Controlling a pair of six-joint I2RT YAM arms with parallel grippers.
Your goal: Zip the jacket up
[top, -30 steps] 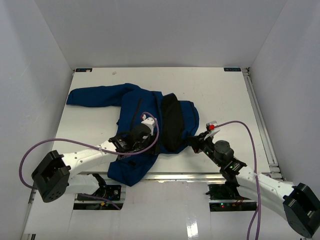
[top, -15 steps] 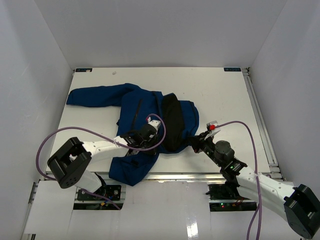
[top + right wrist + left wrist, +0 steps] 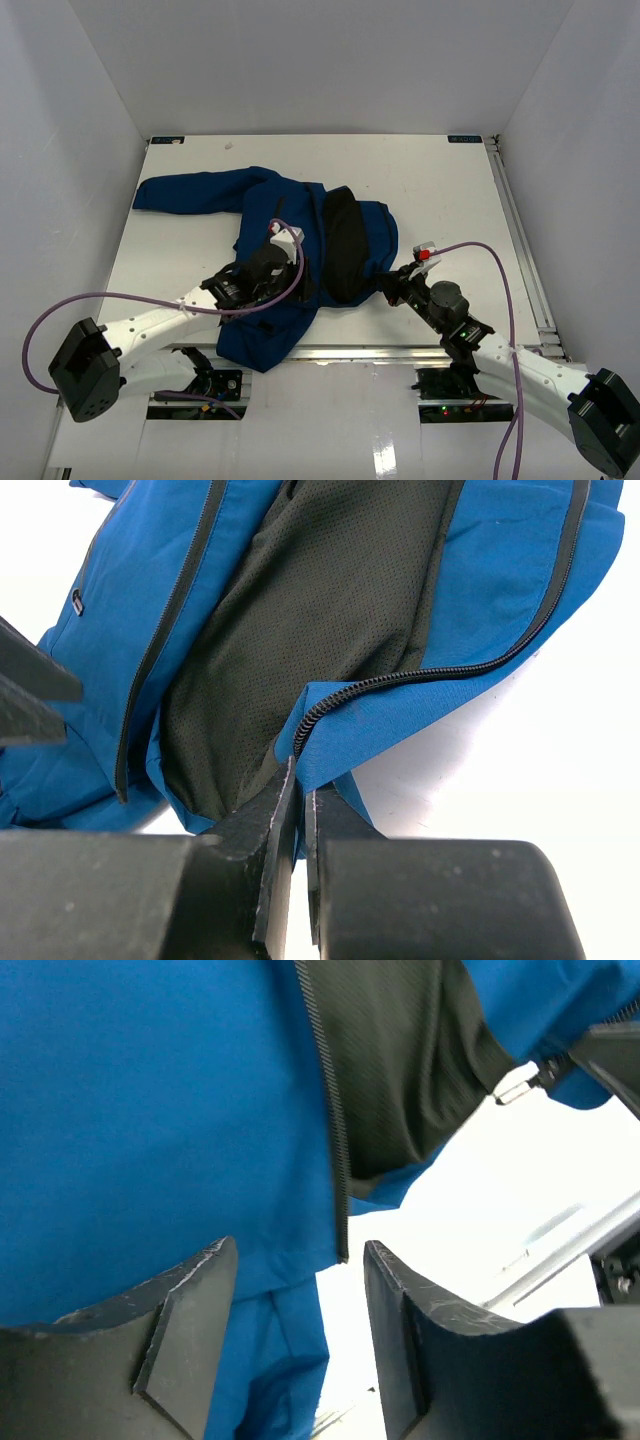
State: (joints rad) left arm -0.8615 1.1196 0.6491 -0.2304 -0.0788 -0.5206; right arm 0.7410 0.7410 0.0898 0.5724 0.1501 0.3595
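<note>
From above, the fingertips of the left end effector (image 3: 300, 1258) are hidden under its own wrist; only its wrist camera shows them, spread apart with nothing between them, hanging over blue cloth just beside the bottom end of one zip edge. The right end effector (image 3: 302, 788) is pressed together on the jacket (image 3: 268, 200), pinching the lower corner of the front panel where a row of zip teeth (image 3: 420, 675) ends; the pinched cloth itself disappears between the fingers. Only one sleeve (image 3: 185, 190) can be made out, and where the other lies cannot be told. A small silver metal loop (image 3: 512, 1090) shows at the far panel's edge in the left wrist view, but what it is fixed to is hard to make out. Both wrist views cut the garment off

The jacket lies in the left-centre of the white tabletop (image 3: 430, 180), unzipped, its lower end reaching over the near edge and its visible sleeve stretched towards the far left corner. It is royal blue and soft, with gentle folds. The right front panel is turned back, baring a black mesh lining (image 3: 345, 245). Dark zip teeth run along both open front edges, which lie apart
</note>
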